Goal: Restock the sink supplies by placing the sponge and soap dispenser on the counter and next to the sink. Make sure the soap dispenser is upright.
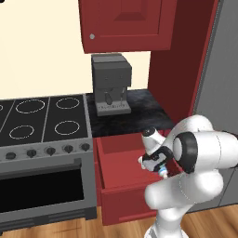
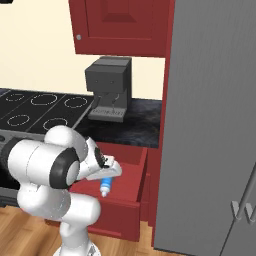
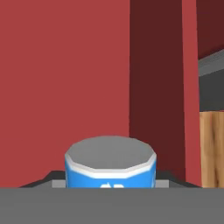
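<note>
1. Black stove top (image 1: 44, 118) with white rings occupies the left of the scene. It is not part of the task.
2. Grey coffee machine (image 1: 111, 83) stands on the black speckled desk (image 1: 148, 111), right of the stove and under a red wall cabinet (image 1: 125, 23).
3. Below the desk, a red drawer (image 1: 118, 160) stands pulled out. Its interior is partly hidden behind the arm in the base views.
4. The gripper (image 2: 106, 179) hangs over the open drawer, closed on the soap dispenser (image 2: 105, 187), a white and blue bottle. In the right base view the bottle points downward below the fingers; in the hand view its grey end cap and blue body (image 3: 110, 168) sit between the finger tips.
5. At the far right a tall grey panel (image 2: 215, 125) stands close beside the drawer.
6. The sink and the sponge cannot be located from these views.
7. Judged risks:
   - The bottle appears held by one end; a fast swing could let it pivot or slip out.
   - Lifting straight up could strike the desk edge or the drawer front.
   - The bottle must be re-oriented before release, otherwise it could topple and fail the upright requirement.
</note>
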Robot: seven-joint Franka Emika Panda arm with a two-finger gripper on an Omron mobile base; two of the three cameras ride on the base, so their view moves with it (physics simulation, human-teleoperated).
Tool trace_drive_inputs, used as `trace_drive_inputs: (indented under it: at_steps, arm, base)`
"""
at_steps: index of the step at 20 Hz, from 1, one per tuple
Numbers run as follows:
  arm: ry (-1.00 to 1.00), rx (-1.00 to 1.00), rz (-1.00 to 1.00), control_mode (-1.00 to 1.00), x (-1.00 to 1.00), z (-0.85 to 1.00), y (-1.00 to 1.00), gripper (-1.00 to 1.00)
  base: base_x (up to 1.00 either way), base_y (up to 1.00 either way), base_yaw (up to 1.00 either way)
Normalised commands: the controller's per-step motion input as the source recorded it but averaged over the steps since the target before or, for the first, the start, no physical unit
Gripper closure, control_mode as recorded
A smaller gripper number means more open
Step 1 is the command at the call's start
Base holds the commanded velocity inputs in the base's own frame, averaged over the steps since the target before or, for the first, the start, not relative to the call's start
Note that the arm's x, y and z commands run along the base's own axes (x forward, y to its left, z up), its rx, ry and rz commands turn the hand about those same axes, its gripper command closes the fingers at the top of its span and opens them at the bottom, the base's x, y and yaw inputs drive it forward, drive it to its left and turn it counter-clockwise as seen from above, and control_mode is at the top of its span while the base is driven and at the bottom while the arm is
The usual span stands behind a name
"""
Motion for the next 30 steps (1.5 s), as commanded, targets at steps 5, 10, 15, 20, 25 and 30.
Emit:
trace_drive_inputs:
  at_steps: [5,10,15,20,25,30]
  arm:
    - [0.06,0.0,0.0,-1.0,0.15,1.0,0.0,1.0]
    - [0.17,0.0,0.0,-1.0,0.01,1.0,0.01,1.0]
    - [0.04,0.0,0.0,-1.0,-0.25,1.0,0.08,1.0]
    - [0.0,-0.05,0.0,-1.0,-0.46,0.89,0.12,1.0]
    - [0.0,-0.05,0.0,-1.0,-0.13,0.08,0.16,1.0]
    - [0.0,0.0,0.0,1.0,0.0,0.0,0.01,1.0]
  base:
    - [0.0,0.0,0.0]
    - [0.0,0.0,0.0]
    - [0.0,0.0,0.0]
    - [0.0,0.0,0.0]
    - [0.0,0.0,0.0]
    - [-0.07,0.05,0.02]
